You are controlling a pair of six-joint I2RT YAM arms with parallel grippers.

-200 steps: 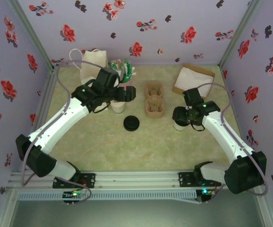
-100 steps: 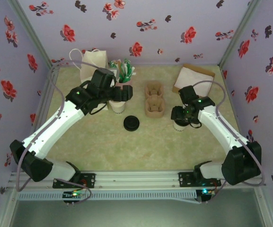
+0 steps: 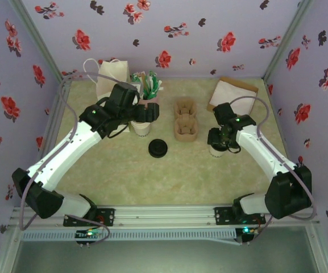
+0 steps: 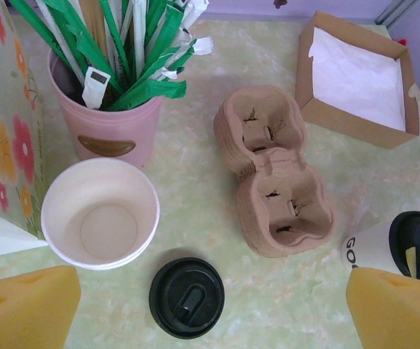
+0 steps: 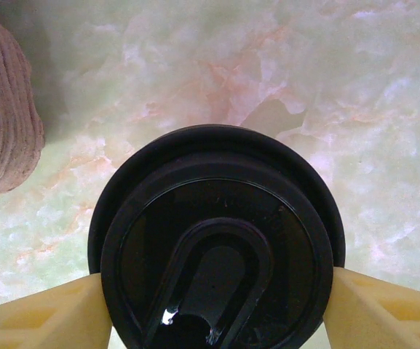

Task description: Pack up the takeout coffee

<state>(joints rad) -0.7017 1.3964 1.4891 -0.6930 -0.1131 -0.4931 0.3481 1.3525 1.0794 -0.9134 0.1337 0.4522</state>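
The takeout coffee (image 3: 215,150) is a cream cup with a black lid (image 5: 217,247), standing right of the brown pulp carrier (image 3: 185,120). My right gripper (image 3: 218,141) is down over it. In the right wrist view its yellow fingers (image 5: 42,316) are on both sides of the lid, and the right gripper (image 5: 213,309) is still closing on the cup. The left wrist view has the cup (image 4: 370,247) at its right edge and the carrier (image 4: 275,182) with two bare pockets. My left gripper (image 3: 146,114) hangs open above the table, and its pads (image 4: 28,309) hold nothing.
A loose black lid (image 3: 158,148) lies in front of a stack of cream cups (image 3: 141,128). Behind them are a pink cup of green sachets (image 4: 108,123) and a paper bag (image 3: 111,77). A cardboard box of napkins (image 3: 232,94) sits at the back right.
My right gripper has moved slightly left over the cup and its fingers are closing in on it. The left arm swung a little to the left and then stopped.
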